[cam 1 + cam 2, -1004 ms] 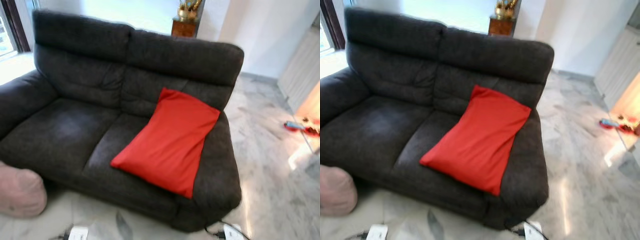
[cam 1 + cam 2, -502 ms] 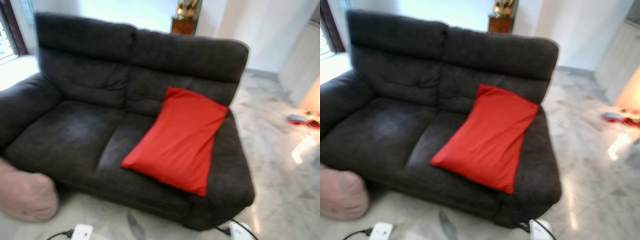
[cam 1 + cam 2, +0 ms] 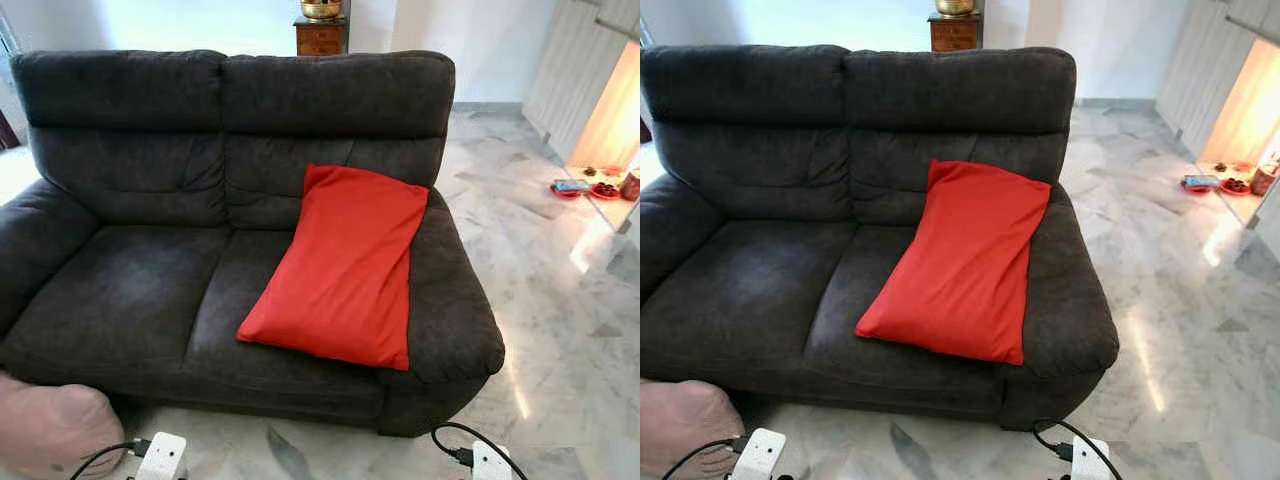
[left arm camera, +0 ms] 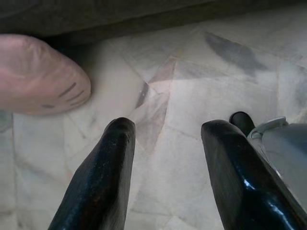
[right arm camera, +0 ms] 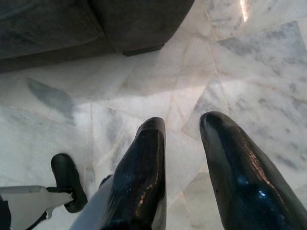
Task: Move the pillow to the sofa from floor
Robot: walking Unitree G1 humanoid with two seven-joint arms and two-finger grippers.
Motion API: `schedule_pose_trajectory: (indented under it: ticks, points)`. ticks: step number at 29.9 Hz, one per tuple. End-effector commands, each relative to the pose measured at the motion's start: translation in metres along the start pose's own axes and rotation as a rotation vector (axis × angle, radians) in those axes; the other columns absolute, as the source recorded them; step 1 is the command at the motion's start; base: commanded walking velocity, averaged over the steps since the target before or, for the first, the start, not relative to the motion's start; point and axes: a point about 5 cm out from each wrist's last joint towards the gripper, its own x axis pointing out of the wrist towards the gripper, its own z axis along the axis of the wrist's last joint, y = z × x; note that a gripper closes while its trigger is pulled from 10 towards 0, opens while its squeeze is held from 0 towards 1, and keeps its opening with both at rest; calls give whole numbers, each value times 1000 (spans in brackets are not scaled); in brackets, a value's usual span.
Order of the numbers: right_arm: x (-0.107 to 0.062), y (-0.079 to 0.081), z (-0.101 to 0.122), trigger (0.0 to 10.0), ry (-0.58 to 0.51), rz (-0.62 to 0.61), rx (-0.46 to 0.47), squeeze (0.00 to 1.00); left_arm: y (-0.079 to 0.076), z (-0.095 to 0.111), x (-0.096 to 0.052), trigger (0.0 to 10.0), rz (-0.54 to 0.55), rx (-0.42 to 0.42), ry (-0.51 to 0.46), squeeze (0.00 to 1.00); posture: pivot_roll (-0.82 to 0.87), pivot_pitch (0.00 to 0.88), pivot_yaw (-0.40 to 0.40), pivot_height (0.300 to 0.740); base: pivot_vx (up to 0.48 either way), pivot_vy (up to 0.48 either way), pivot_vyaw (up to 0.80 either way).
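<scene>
A red pillow (image 3: 345,265) already lies centre-frame on the sofa (image 3: 130,290); a pink pillow (image 3: 45,430) sits lower left on the floor. Left gripper (image 4: 165,143) and right gripper (image 5: 184,134) hang empty, fingers apart; next likely a reach for the pink one.

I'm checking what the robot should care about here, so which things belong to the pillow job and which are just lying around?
Part of the job:
- pink pillow on the floor by the sofa's front corner
- dark grey sofa
- left gripper, open above the floor near the pink pillow

Just lying about:
- red pillow, already on the sofa
- wooden cabinet behind the sofa
- red dishes on the floor
</scene>
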Motion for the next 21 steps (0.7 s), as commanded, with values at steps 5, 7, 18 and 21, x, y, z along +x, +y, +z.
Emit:
schedule_pose_trajectory:
  ticks: [5, 7, 18, 21]
  points:
    - [0, -7, 2, 10000, -32, -23, -4, 0, -13, 21, 6, 10000, -39, 29, -31, 0, -75, 0, 51, 740, 0, 0, 0]
    - [-1, -11, -2, 10000, -26, -28, -13, 0, -16, 22, 7, 10000, -38, 11, -28, 0, -84, 0, 49, 740, 0, 0, 0]
    - [-5, -25, -20, 10000, 18, -43, -40, 0, -8, 0, 2, 10000, 25, -127, 43, 0, -55, 0, 12, 740, 0, 0, 0]
    - [-5, -23, -20, 10000, 17, -32, -58, 0, -7, -7, 0, 10000, 36, -152, 57, 0, -53, 0, 9, 740, 0, 0, 0]
